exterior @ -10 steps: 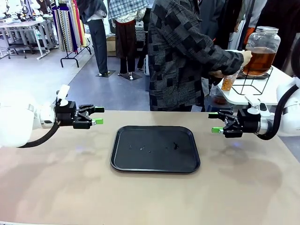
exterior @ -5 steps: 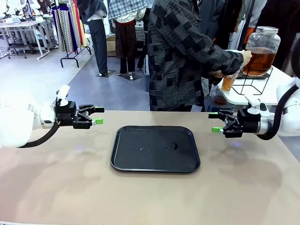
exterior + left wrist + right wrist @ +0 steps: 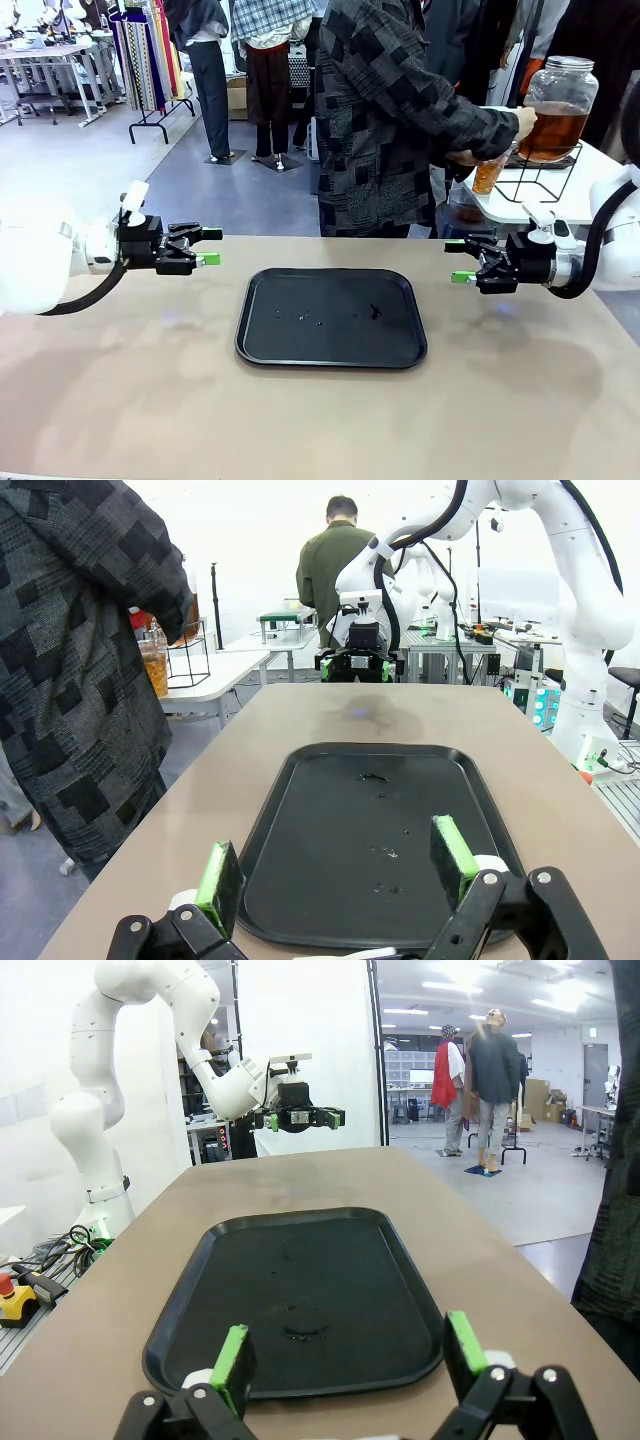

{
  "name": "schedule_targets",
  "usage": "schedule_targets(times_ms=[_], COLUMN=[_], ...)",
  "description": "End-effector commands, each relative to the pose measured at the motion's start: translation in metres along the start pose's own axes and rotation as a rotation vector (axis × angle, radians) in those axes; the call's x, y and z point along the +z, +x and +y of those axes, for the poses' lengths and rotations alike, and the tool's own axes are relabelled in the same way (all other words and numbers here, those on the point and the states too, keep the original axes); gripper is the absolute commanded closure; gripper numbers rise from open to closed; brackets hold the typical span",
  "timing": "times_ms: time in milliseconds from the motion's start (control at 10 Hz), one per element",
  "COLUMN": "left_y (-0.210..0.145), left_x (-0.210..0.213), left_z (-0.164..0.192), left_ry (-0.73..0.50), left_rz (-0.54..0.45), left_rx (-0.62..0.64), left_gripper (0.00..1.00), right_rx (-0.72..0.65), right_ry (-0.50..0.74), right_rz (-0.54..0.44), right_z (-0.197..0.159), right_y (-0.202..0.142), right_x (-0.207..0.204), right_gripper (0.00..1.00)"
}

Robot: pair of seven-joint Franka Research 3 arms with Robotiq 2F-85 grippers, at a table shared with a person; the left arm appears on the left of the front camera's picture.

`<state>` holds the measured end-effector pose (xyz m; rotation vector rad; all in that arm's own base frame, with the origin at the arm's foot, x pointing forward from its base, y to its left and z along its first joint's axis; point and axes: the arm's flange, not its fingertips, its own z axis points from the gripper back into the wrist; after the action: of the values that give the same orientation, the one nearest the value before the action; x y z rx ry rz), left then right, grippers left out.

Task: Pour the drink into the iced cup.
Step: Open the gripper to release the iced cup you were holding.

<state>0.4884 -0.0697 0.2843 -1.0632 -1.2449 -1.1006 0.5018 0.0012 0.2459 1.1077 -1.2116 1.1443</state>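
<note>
So on the left side the left tool [image 3: 209, 246] was hovering well above the counter [image 3: 120, 400], jaws spread wide with nothing in them, pointing in toward the middle; from its own wrist view the green pads [image 3: 219, 875] framed the near end of the tray [image 3: 300, 880]; the black tray [image 3: 331, 317] sat flat mid-counter between both arms with a few wet specks on it; behind it the person [image 3: 395, 120] in a dark patchwork top was turned toward a white side table [image 3: 600, 165], holding the cup [image 3: 487, 176] under the spigot of the dispenser jar [image 3: 560, 100]; the drink [image 3: 555, 128] was amber, filling the jar's lower part, with some in the cup too; far right, the right tool [image 3: 461, 261] hung released as well, empty, facing the tray.
</note>
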Motion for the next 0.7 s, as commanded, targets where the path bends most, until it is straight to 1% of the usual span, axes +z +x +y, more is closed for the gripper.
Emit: schedule_targets(times_ms=[0,600], left_y=[0.0026,0.0026], left_x=[-0.0013,-0.0013], left_z=[0.0007,0.0007], left_ry=[0.001,0.001], left_rz=[0.005,0.005], left_rx=[0.004,0.004], left_gripper=[0.0,0.0], right_rx=[0.0,0.0], right_ry=[-0.001,-0.001], right_rz=[0.006,0.006], right_z=[-0.0007,-0.0007], right_y=[0.0035,0.0035], right_x=[-0.0024,-0.0024], right_gripper=[0.0,0.0])
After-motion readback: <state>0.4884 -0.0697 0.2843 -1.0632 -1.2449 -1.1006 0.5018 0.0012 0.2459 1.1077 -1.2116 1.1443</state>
